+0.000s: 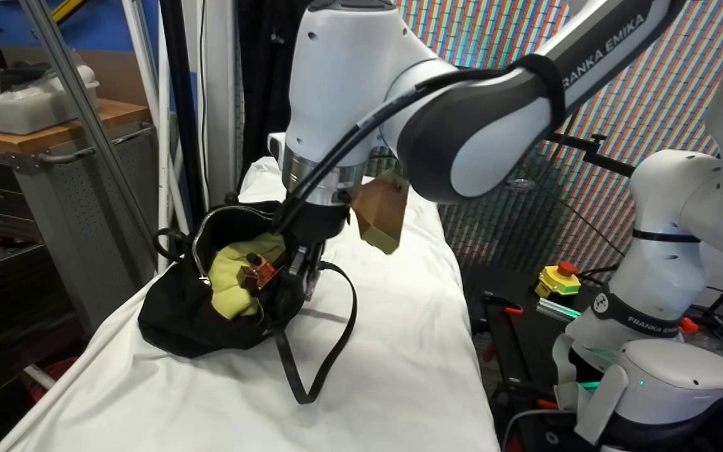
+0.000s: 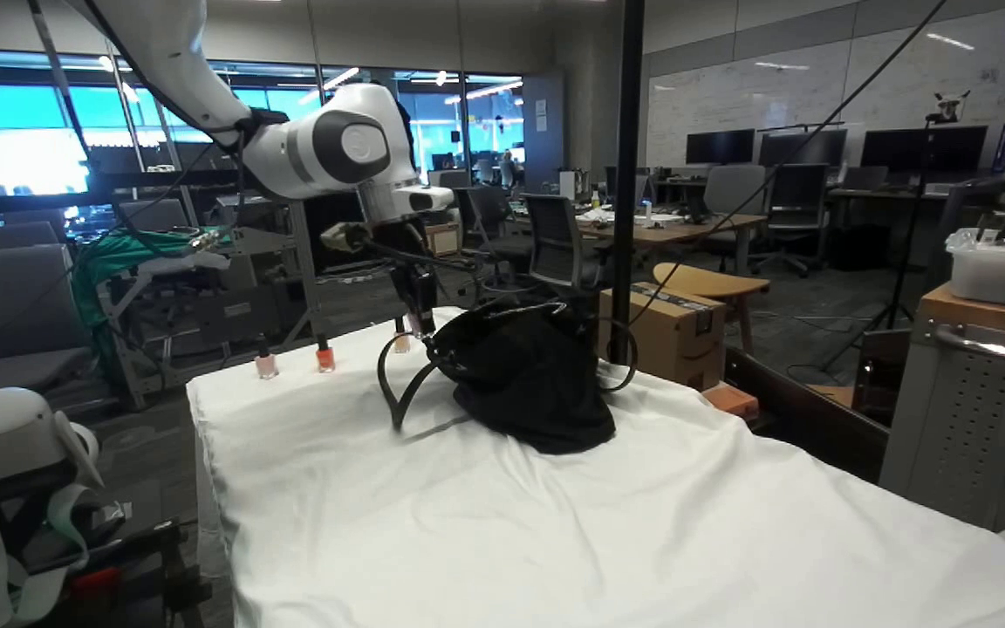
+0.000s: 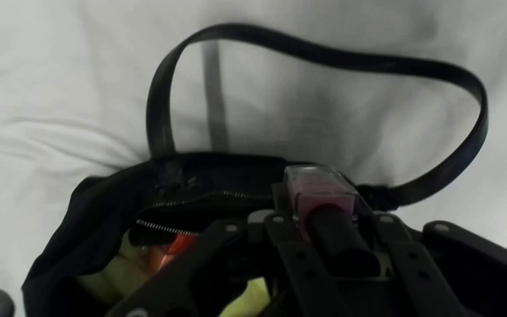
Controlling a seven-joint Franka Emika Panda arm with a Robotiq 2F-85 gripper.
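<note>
While my pincer (image 3: 322, 199) grips the pink nail-polish bottle (image 3: 325, 193), cap (image 3: 343, 242) palmward, it's between the black handbag's (image 1: 192, 314) mouth (image 3: 170, 228) and looped handle (image 3: 368, 63).

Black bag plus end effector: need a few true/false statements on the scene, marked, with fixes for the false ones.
1. The end effector holds a black-capped pink bottle. True.
2. The black bag is zipped shut. False: its mouth is open, showing yellow fabric.
3. In an exterior view, an orange-red bottle stands on the white cloth. True.
4. The end effector is clamping the bag's strap. False: the strap loops out over the white cloth; the pink bottle is between the fingers.
5. An orange item shows inside the bag. True.
</note>
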